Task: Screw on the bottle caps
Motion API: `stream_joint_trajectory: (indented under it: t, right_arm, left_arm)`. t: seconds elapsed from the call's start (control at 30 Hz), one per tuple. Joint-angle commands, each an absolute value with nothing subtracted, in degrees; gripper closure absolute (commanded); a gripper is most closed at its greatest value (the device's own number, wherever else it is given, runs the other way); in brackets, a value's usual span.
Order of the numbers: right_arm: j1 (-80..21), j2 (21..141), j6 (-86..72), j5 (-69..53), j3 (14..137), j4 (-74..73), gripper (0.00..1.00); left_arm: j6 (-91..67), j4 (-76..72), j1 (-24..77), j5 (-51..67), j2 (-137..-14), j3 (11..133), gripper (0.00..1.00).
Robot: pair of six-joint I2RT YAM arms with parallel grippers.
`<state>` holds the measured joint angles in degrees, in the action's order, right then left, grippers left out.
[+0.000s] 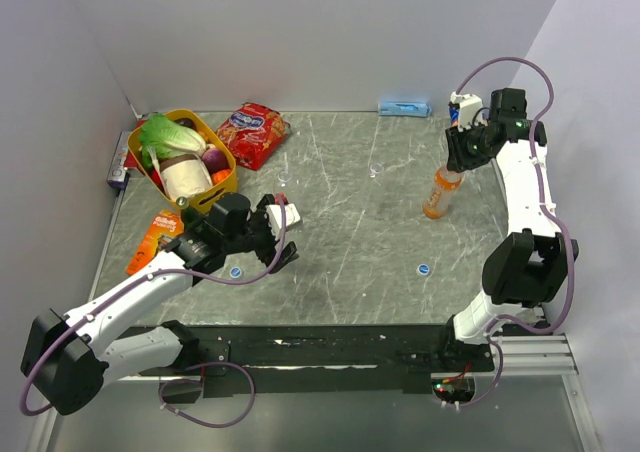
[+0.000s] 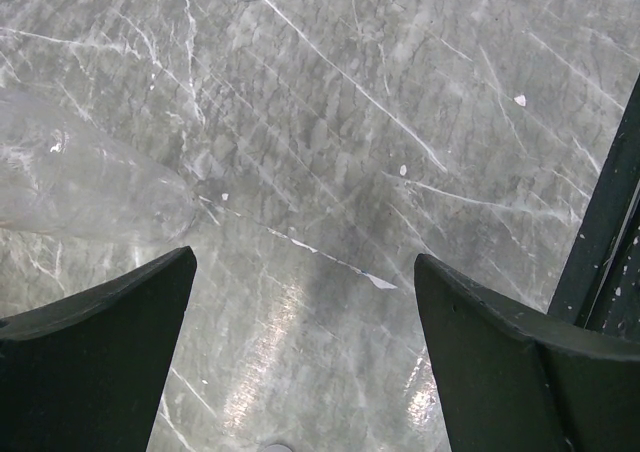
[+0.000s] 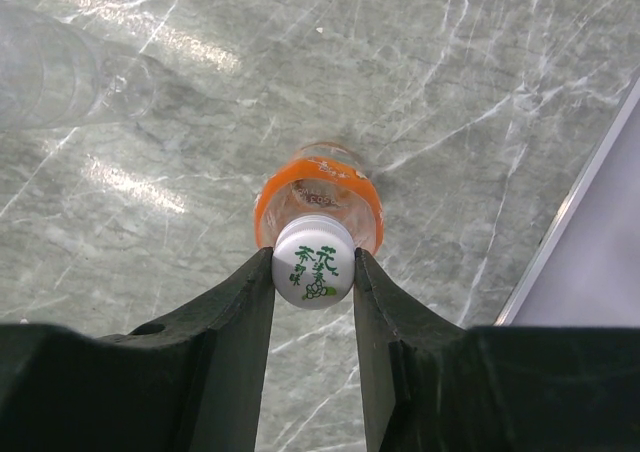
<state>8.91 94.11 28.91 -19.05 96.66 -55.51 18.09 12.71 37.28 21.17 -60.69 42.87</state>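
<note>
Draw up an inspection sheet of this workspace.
Surface: grey marbled tabletop, white flecks.
Job's things: orange bottle upright, pale cap on its neck; left blue cap and right blue cap loose; clear bottle, faint.
Clutter: yellow basket of vegetables, red packet, orange packet.
Grippers: right gripper shut on pale cap; left gripper open, empty.
Cables: purple cable looping along each arm.
Surroundings: white walls.
</note>
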Motion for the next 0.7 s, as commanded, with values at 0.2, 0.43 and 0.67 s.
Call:
stream_joint_trajectory:
  t: [0.2,0.43,0.67]
  right_arm:
    - [8.9,95.3,27.2,-17.5,98.5,-53.2,0.33]
    - [8.9,95.4,27.0,-17.8,99.8,-52.9,0.25]
    - [6.8,89.7,28.9,-24.4,104.0,-50.4,0.1]
  left_arm:
    - [17.8,11.1,36.7,22.9,-61.0,45.4,0.04]
    - [18.0,11.2,36.6,23.2,-61.1,45.4,0.04]
    - [17.8,13.4,35.9,22.1,-59.8,47.2,0.04]
